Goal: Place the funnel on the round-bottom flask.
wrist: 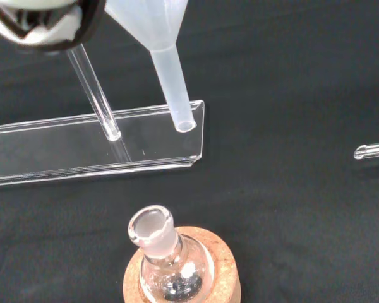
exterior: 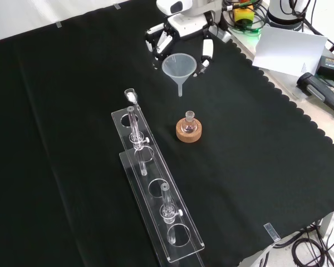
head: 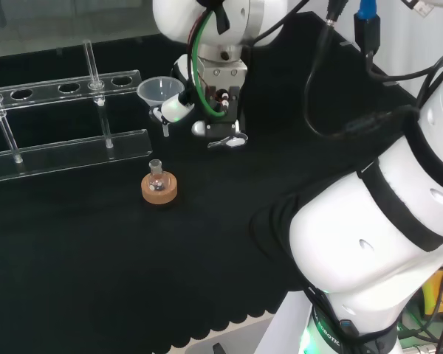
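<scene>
Front view, left to right: the clear test-tube rack (exterior: 156, 192) runs from centre-left of the frame down to the lower middle, with upright glass tubes (exterior: 134, 123) standing in it; to its right, at mid-frame, the round-bottom flask (exterior: 189, 123) sits upright in its cork ring (exterior: 188, 133), neck open and unoccupied; above it, at upper centre, I carry the funnel (exterior: 179, 68) clear of the cloth, cone up and stem pointing down. My hand (exterior: 181, 34) enters from the top edge, fingers curled about the funnel's rim, so I judge it closed on the funnel. Head view: the rack (head: 66, 151) lies at left, the flask (head: 157, 177) on its ring at centre-left, and the funnel (head: 158, 92) hangs above and slightly right of it, held at my hand (head: 207, 110). Wrist view: the funnel stem (wrist: 174, 88) ends well apart from the flask mouth (wrist: 150, 225), its tip appearing over the rack's base plate (wrist: 95, 145). The step in hand is, in my judgement, transport: the funnel is lifted but not yet aligned. The next move calls for bringing the stem directly over the narrow neck, keeping it vertical, then lowering until the cone seats on the rim before I let go.
</scene>
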### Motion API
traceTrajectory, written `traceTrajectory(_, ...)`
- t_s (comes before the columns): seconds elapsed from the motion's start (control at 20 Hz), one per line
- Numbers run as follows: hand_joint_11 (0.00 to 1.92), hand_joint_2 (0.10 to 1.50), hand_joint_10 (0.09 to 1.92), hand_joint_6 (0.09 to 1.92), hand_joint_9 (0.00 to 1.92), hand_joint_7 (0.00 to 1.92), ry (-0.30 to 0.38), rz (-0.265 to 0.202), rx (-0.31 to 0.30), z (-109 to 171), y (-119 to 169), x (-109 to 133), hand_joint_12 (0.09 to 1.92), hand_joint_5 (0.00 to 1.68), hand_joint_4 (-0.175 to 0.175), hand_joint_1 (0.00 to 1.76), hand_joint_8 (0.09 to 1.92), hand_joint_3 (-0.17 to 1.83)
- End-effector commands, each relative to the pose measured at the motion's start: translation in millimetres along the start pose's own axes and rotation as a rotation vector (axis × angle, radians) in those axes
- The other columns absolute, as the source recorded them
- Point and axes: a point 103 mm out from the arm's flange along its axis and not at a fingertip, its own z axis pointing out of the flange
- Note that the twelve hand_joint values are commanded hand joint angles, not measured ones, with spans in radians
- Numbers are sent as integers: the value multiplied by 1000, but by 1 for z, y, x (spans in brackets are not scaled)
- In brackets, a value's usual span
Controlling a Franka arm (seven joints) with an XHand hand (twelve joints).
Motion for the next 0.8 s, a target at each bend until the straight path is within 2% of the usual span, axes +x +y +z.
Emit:
traceTrajectory(0.05, 0, 559, 493, 652, 869, 1079, -1, -16, -39, 15, -4, 5, 1525, 675, -67, 849, 855, 899)
traceTrajectory(0.4, 0, 562, 490, 654, 871, 1079, 8, -41, -24, 25, 1, 17, 1525, 676, -68, 849, 856, 900)
traceTrajectory(0.8, 0, 563, 486, 655, 873, 1079, 25, -39, 32, 36, -1, 24, 1525, 676, -68, 849, 859, 901)
